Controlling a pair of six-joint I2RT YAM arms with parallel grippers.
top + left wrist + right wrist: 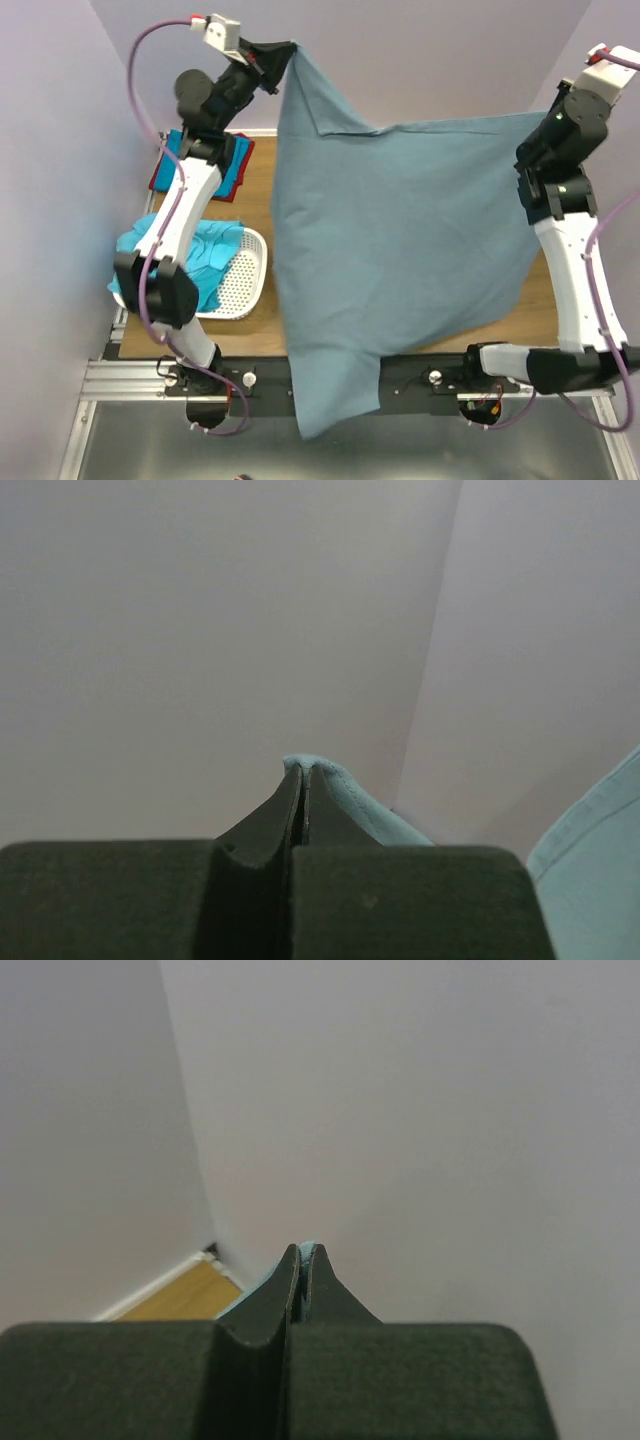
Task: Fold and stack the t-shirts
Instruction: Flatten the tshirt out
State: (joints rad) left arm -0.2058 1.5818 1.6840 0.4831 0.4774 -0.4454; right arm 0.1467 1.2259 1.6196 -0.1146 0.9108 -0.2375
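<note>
Two top corners of the limp, light grey-blue t-shirt [400, 250] hung pinched in left end effector [285, 50] and right end effector [304, 1252], seemingly the soundest hold.

Overhead looks down; close wrist views share t-shirt [400, 250].

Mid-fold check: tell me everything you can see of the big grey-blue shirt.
The grey-blue t-shirt is plain soft cloth, held up and spread like a sheet between both arms. The left tool is shut on its far left corner and the right tool on its right corner. A fold line creases the top edge. It hangs over the middle of the table, with its lowest corner trailing past the base rail at the near edge. Sleeves and collar cannot be made out.
</note>
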